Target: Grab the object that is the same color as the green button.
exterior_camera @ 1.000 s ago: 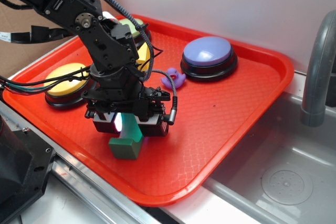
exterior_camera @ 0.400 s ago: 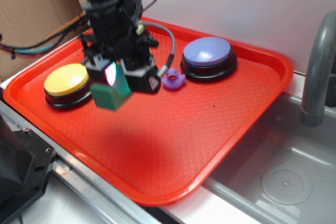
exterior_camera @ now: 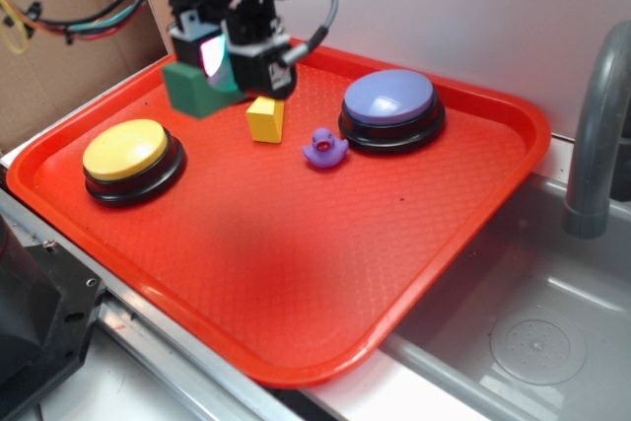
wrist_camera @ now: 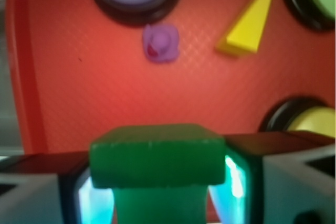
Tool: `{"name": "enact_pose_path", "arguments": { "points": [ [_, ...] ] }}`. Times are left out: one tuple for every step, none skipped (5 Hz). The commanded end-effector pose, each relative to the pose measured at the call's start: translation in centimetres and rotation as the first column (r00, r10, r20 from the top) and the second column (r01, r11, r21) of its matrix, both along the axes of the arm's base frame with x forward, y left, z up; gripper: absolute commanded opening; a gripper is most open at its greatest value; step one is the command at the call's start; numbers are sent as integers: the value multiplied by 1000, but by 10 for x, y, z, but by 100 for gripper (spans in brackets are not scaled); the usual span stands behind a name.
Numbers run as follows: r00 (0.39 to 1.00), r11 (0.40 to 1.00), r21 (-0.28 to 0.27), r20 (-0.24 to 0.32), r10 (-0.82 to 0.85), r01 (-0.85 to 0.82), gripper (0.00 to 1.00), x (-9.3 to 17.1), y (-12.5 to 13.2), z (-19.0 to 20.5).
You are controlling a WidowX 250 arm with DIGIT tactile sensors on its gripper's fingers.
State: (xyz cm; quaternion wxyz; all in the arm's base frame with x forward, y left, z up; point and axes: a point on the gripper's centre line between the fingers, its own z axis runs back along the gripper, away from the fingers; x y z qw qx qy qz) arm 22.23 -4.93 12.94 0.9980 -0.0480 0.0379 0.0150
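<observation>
Tool point(exterior_camera: 219, 58): pinching green block point(exterior_camera: 197, 89) | block between fingers, above tray point(exterior_camera: 414, 234)

The exterior camera stood off one corner of the red plastic tray point(exterior_camera: 424, 234), looking down at an angle from moderate range, with a grey metal faucet point(exterior_camera: 595, 135) at the right edge of the frame. The wrist camera sat just behind the gripper point(wrist_camera: 157, 182), facing straight down and very close, so the dark green wooden block point(wrist_camera: 156, 153) filled the lower frame. Both views shared the small purple duck point(exterior_camera: 324, 148), the yellow wedge block point(exterior_camera: 265, 119), the round purple-blue button point(exterior_camera: 390, 97) and the round yellow button point(exterior_camera: 125, 149).
</observation>
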Motion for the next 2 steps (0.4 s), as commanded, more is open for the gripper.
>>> {"name": "enact_pose_path", "arguments": {
  "points": [
    [994,998,-19,98,-58,60,0,13,8,41],
    [987,998,-26,150,-57,62,0,8,10,43]
  ]
}}
